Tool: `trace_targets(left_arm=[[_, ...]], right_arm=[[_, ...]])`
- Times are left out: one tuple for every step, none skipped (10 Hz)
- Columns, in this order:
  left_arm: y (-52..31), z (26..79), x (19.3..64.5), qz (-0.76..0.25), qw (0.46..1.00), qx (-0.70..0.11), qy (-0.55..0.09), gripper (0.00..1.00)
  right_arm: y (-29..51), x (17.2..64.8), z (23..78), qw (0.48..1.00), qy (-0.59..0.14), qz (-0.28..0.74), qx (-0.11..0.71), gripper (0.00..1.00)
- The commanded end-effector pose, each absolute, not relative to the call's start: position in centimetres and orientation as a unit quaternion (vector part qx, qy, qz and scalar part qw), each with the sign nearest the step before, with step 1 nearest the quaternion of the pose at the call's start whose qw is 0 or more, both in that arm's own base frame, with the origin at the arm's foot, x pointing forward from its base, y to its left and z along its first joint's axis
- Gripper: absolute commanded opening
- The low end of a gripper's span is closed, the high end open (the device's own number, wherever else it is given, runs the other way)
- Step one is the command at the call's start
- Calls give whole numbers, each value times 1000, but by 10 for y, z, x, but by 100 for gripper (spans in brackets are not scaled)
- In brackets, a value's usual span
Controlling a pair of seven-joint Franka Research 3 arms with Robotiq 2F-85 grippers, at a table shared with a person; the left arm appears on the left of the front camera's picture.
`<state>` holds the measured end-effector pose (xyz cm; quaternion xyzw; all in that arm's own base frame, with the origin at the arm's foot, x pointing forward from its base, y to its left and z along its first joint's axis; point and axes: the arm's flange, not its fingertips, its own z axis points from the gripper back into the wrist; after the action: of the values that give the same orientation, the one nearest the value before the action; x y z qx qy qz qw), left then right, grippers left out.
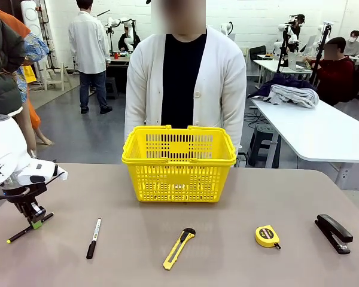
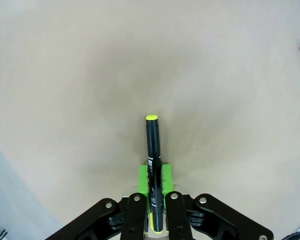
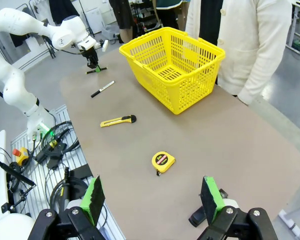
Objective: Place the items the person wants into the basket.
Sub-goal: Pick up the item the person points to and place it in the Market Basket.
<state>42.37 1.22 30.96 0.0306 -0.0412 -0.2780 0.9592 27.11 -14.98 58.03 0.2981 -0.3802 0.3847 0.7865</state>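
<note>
My left gripper [image 1: 35, 216] is shut on the slim black pen [image 1: 25, 231] at the table's near left. In the left wrist view the pen [image 2: 154, 147] sits between the green pads [image 2: 145, 176], its yellow tip pointing away. The yellow basket [image 1: 179, 179] stands at the far middle, just in front of the person [image 1: 185, 78] in a white cardigan. The tape measure [image 1: 267, 235] and the black stapler [image 1: 333, 233] lie at the near right. My right gripper [image 3: 152, 200] hangs open high off to the right side, with the stapler [image 3: 199, 218] partly hidden behind one finger.
A white-barrelled marker [image 1: 93, 238] and a yellow-and-black utility knife [image 1: 179, 248] lie along the near edge between the pen and the tape measure. Bare tabletop lies around the basket [image 3: 190, 95]. Cables and equipment sit beside the table in the right wrist view.
</note>
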Motion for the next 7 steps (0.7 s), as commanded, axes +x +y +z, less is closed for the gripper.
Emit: trace_targets(left_arm=[[11, 342, 406, -320, 947, 25, -4, 0], [11, 383, 397, -337, 941, 28, -26, 0], [7, 425, 387, -352, 935, 41, -34, 0], [2, 459, 380, -370, 927, 49, -30, 0], [0, 489, 374, -396, 917, 46, -30, 0], [-3, 519, 367, -409, 910, 45, -42, 0], [-5, 541, 361, -416, 907, 44, -54, 0]], right_arm=[[-150, 273, 580, 777, -389, 389, 305, 100], [-150, 273, 580, 777, -389, 389, 305, 100], [-150, 273, 580, 777, -389, 389, 305, 100], [-150, 273, 580, 777, -389, 389, 305, 100], [-150, 273, 580, 777, -389, 389, 305, 100], [-150, 273, 580, 777, -389, 389, 305, 100], [-150, 273, 580, 777, -389, 389, 305, 100]])
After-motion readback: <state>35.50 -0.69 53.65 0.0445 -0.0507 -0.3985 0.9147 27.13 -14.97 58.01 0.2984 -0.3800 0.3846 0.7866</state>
